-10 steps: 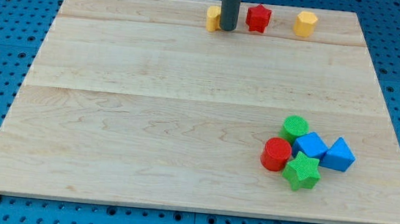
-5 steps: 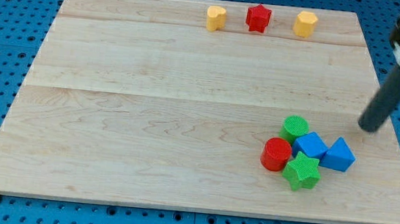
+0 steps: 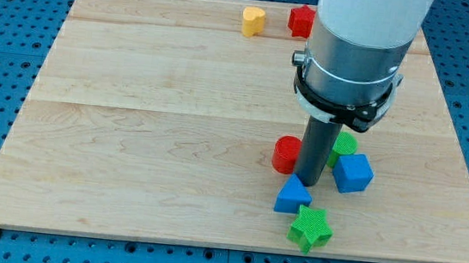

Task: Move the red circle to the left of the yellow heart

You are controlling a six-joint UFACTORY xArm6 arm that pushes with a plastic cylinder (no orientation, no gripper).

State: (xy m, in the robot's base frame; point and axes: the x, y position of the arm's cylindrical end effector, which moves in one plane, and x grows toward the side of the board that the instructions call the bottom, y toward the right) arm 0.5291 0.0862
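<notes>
Your end effector, a bare rod with no jaws, plants my tip just right of the red circle, far below the yellow heart on the tabletop.

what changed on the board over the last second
My tip swept from the board's right side into the cluster. The red circle slid toward the view's left. The blue triangular block and green star shifted left and down. The blue cube and green circle barely moved. The yellow heart and red star stayed put.
</notes>
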